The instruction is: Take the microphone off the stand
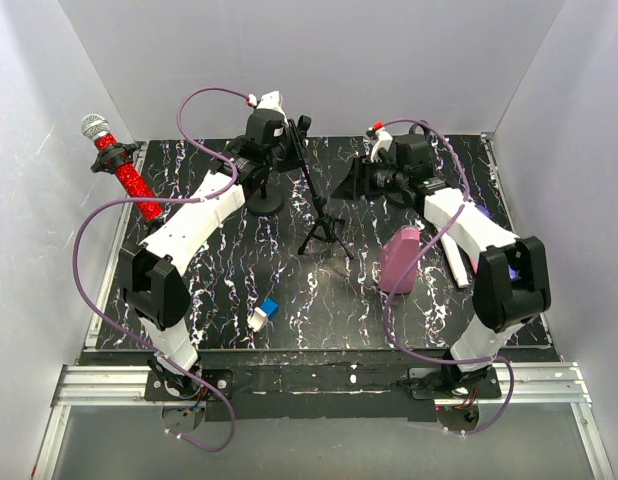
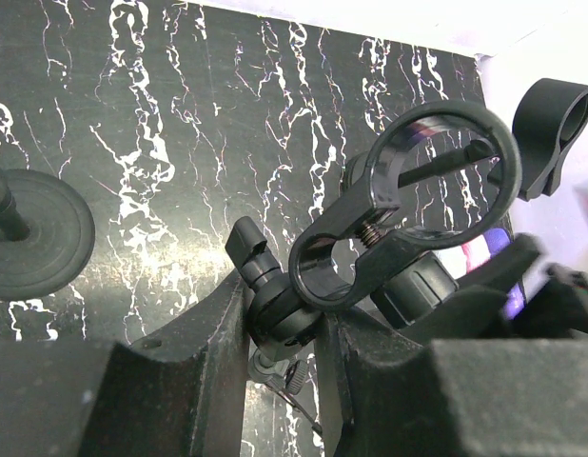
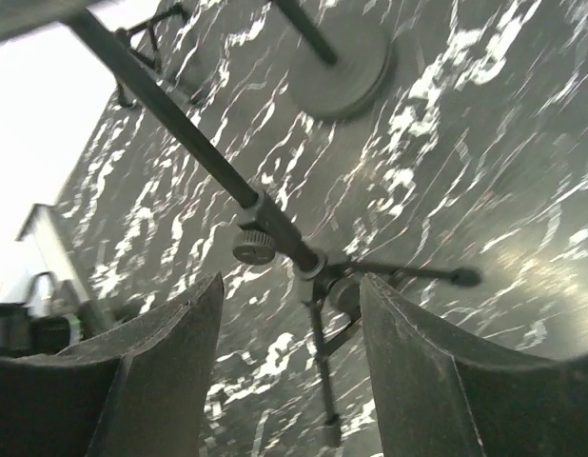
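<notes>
The microphone (image 1: 122, 170), red with a silver head, is standing upright at the upper left of the top view, at the left edge of the table (image 1: 319, 300). It is well apart from both arms and from the tripod stand (image 1: 319, 225) near the centre. A small black piece is sitting beside its neck, and I cannot tell what that is.

The left gripper (image 2: 284, 328) is clamping narrowly on the black holder (image 2: 370, 228) in the middle of the left wrist view. Both of the holder's rings are showing empty, with the table visible through them. This holder seems to be sitting atop the tripod stand's pole, though that joint is hidden.

The right gripper (image 3: 292, 286) is hanging wide with nothing between its fingers, looking down on the stand's pole and legs. A second stand with a round base (image 1: 264, 200) is standing just left of the tripod, and a pink object (image 1: 399, 260) is lying at centre right.

Judging by this, the main step is not looking done, since both arms are still working at the tripod stand. What is probably left is freeing the microphone, then letting go of the holder and drawing both arms away.
</notes>
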Tool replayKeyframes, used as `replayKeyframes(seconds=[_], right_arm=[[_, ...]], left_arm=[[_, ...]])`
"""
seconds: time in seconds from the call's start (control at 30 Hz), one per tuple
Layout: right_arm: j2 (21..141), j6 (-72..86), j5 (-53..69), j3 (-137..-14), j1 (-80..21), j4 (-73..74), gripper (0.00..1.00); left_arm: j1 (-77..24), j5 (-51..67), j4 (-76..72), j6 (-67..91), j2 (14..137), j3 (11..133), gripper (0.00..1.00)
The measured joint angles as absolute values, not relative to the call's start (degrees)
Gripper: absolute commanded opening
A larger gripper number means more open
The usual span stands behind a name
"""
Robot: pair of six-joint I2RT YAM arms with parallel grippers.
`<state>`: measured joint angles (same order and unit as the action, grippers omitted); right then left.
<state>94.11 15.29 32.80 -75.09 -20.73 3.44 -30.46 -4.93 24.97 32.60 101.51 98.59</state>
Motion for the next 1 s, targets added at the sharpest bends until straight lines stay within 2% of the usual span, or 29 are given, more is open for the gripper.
replayKeyframes(seconds=[0.23,0.53,1.0], right_arm=[[99.81,26.24,39.86,-75.46,-21.37,5.19,0.59],[103.04,32.91,41.15,-76.90,-21.39,3.46,0.47],[103.63,34.24,40.80,-77.47,-21.91,2.83,0.45]], left_arm=[[-30.46,-4.89,24.91,32.34,101.51,98.59,0.00],[-30.46,-4.82,24.77,32.12,101.62,98.61,0.00],[-30.46,-5.02,24.77,32.10,101.62,98.59,0.00]])
